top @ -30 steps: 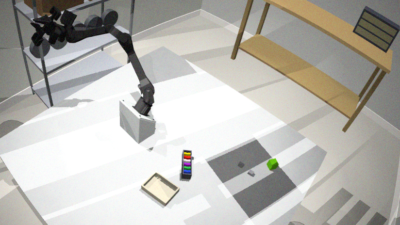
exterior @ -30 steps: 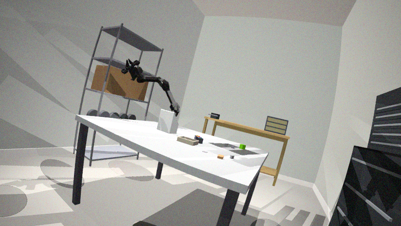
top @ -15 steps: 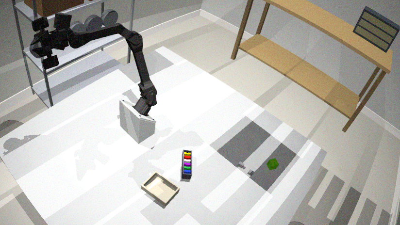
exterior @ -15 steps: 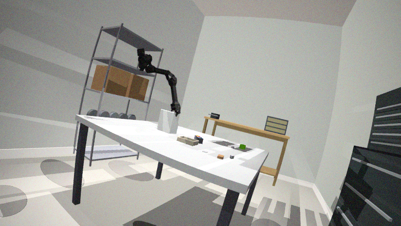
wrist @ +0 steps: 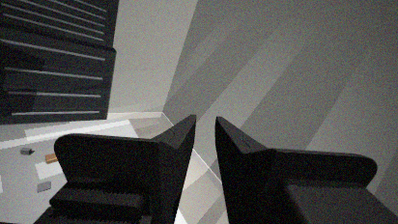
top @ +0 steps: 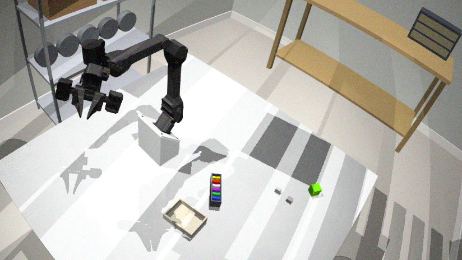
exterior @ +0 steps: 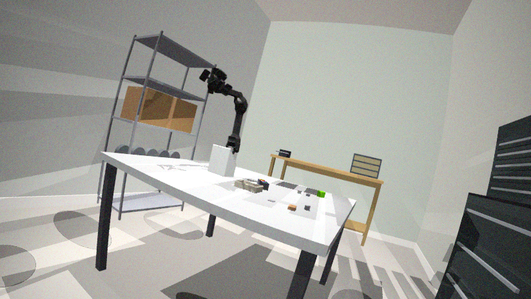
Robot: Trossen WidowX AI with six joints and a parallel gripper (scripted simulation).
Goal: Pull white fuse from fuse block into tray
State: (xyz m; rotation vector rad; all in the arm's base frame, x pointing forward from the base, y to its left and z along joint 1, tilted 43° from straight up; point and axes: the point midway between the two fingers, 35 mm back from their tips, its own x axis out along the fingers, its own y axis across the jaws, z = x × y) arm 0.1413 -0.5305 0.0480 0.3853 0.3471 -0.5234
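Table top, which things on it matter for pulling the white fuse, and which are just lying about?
For the job:
white fuse, still in its slot
fuse block
tray
gripper, holding nothing, raised high, far from the block

Lying about:
green cube
two small grey blocks
small orange block
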